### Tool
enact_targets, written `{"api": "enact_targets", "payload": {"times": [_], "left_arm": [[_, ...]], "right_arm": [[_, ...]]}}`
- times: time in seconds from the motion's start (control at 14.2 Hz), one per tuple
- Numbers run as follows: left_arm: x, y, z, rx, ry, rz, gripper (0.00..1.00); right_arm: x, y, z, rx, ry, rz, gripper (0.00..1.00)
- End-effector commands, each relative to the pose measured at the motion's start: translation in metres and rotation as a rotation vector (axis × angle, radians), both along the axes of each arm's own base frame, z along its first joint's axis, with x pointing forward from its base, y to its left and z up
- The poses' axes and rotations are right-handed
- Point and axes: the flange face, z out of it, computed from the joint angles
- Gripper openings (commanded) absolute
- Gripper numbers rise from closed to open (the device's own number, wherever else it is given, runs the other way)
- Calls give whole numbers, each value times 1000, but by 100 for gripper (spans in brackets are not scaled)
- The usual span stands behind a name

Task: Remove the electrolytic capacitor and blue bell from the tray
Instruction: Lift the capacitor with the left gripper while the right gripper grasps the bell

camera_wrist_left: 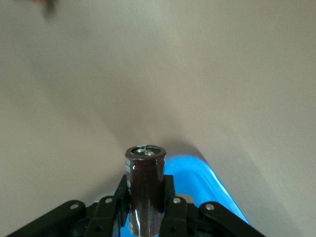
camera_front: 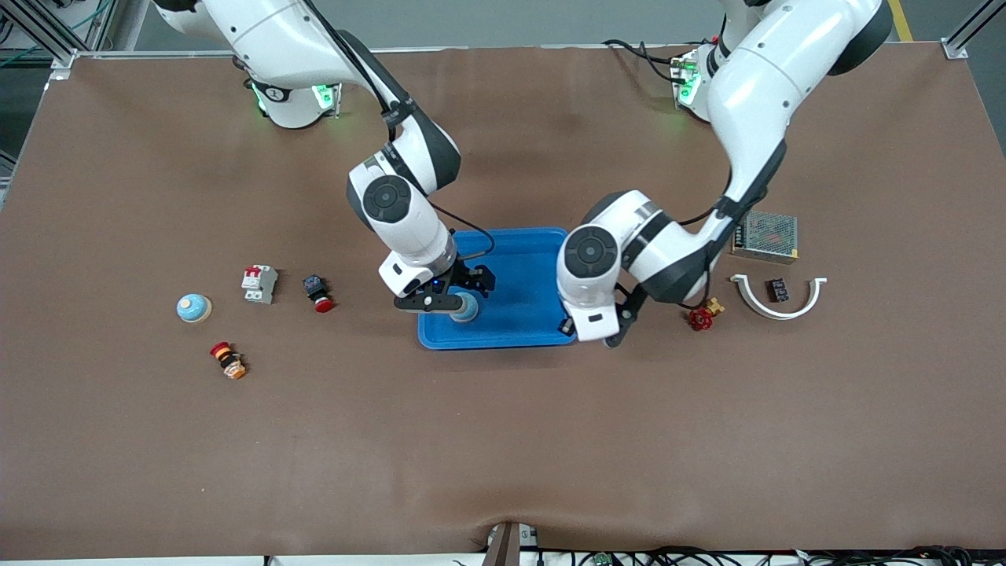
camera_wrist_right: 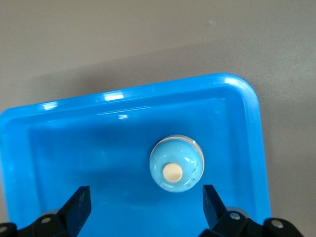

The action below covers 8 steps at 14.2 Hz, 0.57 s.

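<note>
Reading the front view as a dial centred on the blue tray (camera_front: 526,259), with twelve toward the arm bases, I see the pale blue bell (camera_front: 464,308) resting inside the tray at about seven o'clock, close to the rim nearest the camera. The right gripper (camera_front: 456,297) hangs over it, and my right wrist view shows its fingers (camera_wrist_right: 79,200) spread wide, one on each side of the bell (camera_wrist_right: 176,163) and clear of it, with the tray wall (camera_wrist_right: 247,103) curving around. The left gripper (camera_front: 617,334) is over the tray's four o'clock corner. In the left wrist view it (camera_wrist_left: 145,197) pinches the dark brown capacitor (camera_wrist_left: 145,177) upright, terminals on top, with a corner of the tray (camera_wrist_left: 207,182) showing just beneath. I cannot make out the capacitor in the front view. Out at nine o'clock, well apart from the tray, a second blue bell (camera_front: 193,307) sits on the brown table (camera_front: 503,456), with a white circuit breaker (camera_front: 258,283) and a red-capped push button (camera_front: 317,292) between it and the tray, and an emergency stop button (camera_front: 228,360) at about eight. Toward three o'clock lie a red valve (camera_front: 702,317), a white curved bracket (camera_front: 778,303) around a small black part (camera_front: 778,289), and a metal power supply (camera_front: 764,235) at about two.
</note>
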Motion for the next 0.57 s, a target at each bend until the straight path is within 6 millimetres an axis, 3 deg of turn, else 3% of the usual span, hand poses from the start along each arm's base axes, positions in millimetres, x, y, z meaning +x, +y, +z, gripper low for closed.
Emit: {"api": "enact_targets", "payload": {"times": [0.0,0.14,0.49], "left_arm": [[9,37,31,30,38,-79,0],[10,65,42,58,113,-218,0],[31,159,59,36,221,-401,0]], "right_arm": [[-3,9,-11,-43,-26,-1,100],[-3,8,-19,-82,-42,13,100],[0,13,-36,-91,-49,14,100]]}}
